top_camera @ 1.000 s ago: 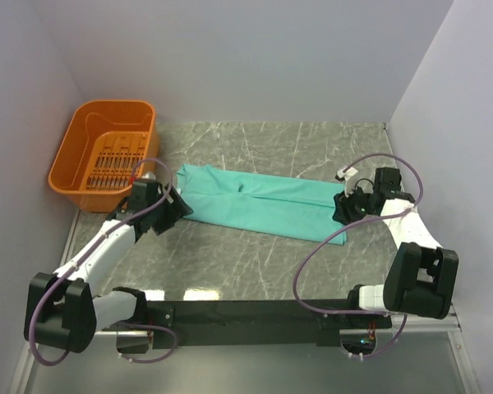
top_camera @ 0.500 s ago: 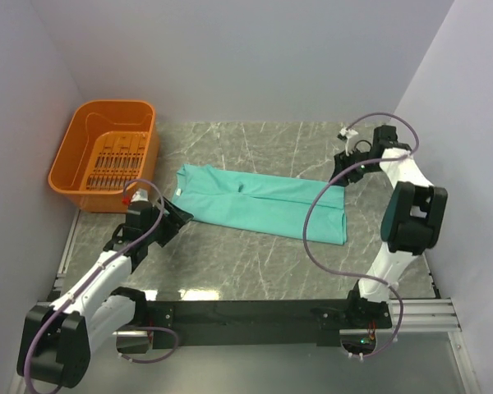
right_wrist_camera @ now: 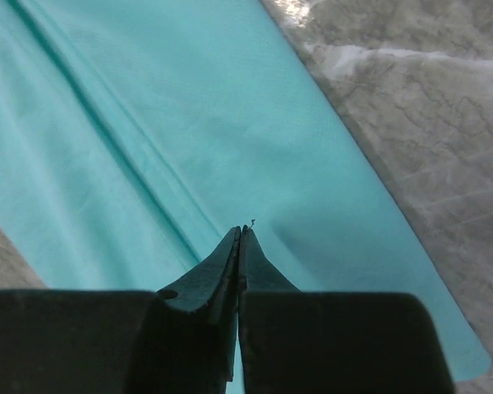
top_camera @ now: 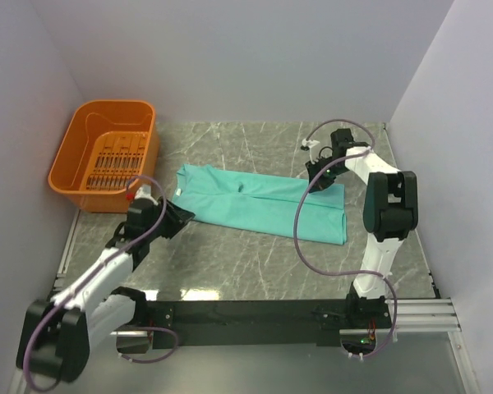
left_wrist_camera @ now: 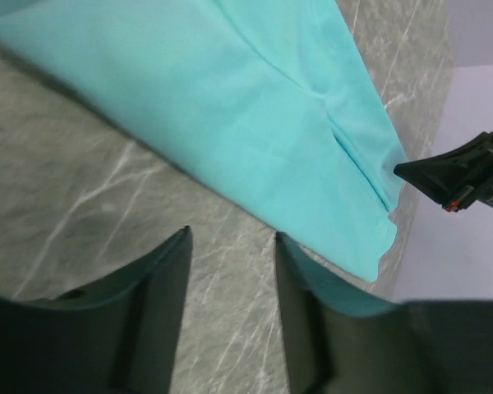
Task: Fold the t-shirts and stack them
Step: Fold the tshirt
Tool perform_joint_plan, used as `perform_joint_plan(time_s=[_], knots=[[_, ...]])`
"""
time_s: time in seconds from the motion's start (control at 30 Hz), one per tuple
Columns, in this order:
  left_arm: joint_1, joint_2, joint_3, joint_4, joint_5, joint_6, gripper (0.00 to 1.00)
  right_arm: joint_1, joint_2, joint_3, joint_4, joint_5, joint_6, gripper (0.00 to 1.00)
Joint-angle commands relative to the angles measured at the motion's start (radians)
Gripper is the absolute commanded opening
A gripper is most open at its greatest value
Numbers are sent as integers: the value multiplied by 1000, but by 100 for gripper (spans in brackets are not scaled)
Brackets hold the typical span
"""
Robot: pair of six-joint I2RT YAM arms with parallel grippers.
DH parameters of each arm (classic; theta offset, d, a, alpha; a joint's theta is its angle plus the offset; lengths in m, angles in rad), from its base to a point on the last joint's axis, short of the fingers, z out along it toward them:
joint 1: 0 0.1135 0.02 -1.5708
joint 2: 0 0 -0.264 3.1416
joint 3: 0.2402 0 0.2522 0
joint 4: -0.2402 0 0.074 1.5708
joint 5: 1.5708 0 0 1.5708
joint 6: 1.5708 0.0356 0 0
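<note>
A: Where's the shirt [top_camera: 255, 205]?
B: Flat on the counter [top_camera: 246, 263], folded to a long strip. Long axis runs from left jaws across to right jaws.
A: Jaws?
B: Left released, nothing between; the strip's end lies just ahead of them. Right clenched on nothing, tips right over cloth at the other end.
A: Nearer arm?
B: Right, I judge. Next fold likely carries one end over the other.

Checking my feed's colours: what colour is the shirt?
Plain teal-green t-shirt, no print; clearest in the right wrist view.

Bright, even light; soft shadows; blurred wrist-view foregrounds; slight glare.
</note>
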Motion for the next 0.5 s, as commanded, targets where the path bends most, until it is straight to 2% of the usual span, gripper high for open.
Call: perform_joint_plan(time_s=[0.0, 0.17, 0.47], knots=[[-52, 120, 153, 75, 12, 34, 47, 4, 43, 76, 46, 83, 55, 2], [-109, 220, 219, 93, -18, 27, 38, 10, 80, 96, 40, 155, 79, 0], [-175, 349, 255, 126, -48, -36, 38, -5, 56, 12, 112, 370, 127, 0]])
